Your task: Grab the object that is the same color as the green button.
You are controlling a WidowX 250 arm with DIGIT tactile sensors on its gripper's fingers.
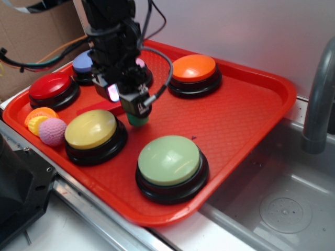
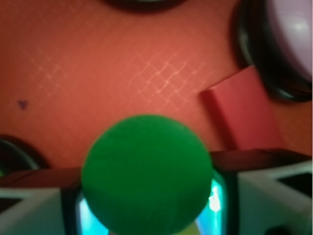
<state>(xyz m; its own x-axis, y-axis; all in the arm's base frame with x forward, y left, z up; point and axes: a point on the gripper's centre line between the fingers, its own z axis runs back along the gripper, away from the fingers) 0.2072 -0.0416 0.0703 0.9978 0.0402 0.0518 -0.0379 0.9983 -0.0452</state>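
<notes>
A: Where does the green cylinder [image 1: 138,120] stand?

B: On the red tray [image 1: 246,120], near its middle, just behind the yellow button [image 1: 91,129] and well back from the green button [image 1: 169,160] whose colour it shares, though the block is a deeper green. A flat red block [image 1: 99,109] lies just beside it.

A: And the gripper [image 1: 137,111]?

B: It sits right over the cylinder, low to the tray. In the wrist view the cylinder's round top [image 2: 146,174] fills the space between the two fingers [image 2: 46,205], one at each side. The jaws look narrowed to about the block's width, but whether the pads actually press on it cannot be told; the frame is blurred and the contact lines are hidden by the block itself.

A: So how should the robot finish the grasp well?

B: Judging from this, the block looks roughly centred between the fingers, so the closing should be even and gentle, without sideways drift. The red block is the hazard: a finger that strays could nudge or catch it. The grip should be firm before any lift, since a smooth narrow cylinder may slip or tip.

A: And the lift?

B: Straight up, probably, clear of the yellow button's dome.
</notes>
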